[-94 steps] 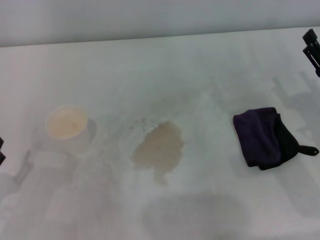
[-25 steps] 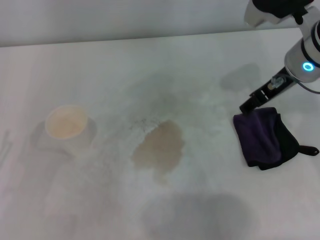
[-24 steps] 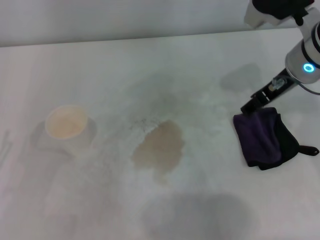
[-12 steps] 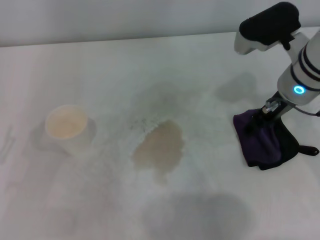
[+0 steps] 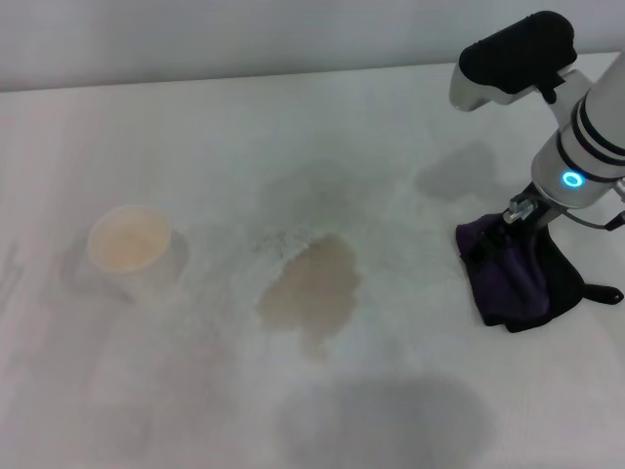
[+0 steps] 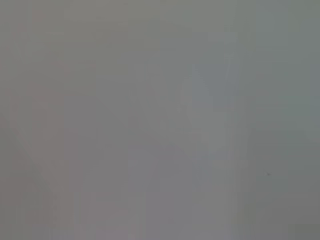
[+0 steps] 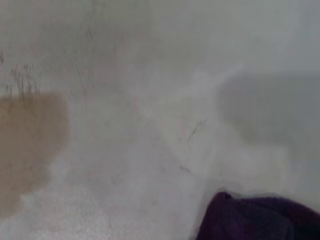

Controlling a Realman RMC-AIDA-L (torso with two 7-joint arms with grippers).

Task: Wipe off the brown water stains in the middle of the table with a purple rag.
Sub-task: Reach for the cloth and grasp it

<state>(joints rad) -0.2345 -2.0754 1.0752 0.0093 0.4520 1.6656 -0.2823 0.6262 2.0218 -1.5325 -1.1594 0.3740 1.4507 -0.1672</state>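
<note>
Head view. The white table (image 5: pixel 195 127) carries the brown water stains (image 5: pixel 311 288) near its middle, a pale tan blotch with a short drip tail toward the near edge. To the right lies the purple rag (image 5: pixel 513 278), folded, with a black part and a small black loop at its right side. The right gripper (image 5: pixel 508 227) reaches down onto the rag's far edge; its fingertips merge with the dark cloth, so it cannot be told whether they are spread or closed on the fabric. A blue ring light glows on the wrist above. A white paper cup (image 5: pixel 129 249) stands at the left, well apart from the stains. The left arm is out of frame.

Left wrist view. Only a uniform grey field; nothing can be made out.

Right wrist view. Part of the brown water stains (image 7: pixel 27 150) is cut off at one edge, and a corner of the purple rag (image 7: pixel 255 217) at another, with bare table (image 7: pixel 165 75) between. The gripper's own fingers are not shown.
</note>
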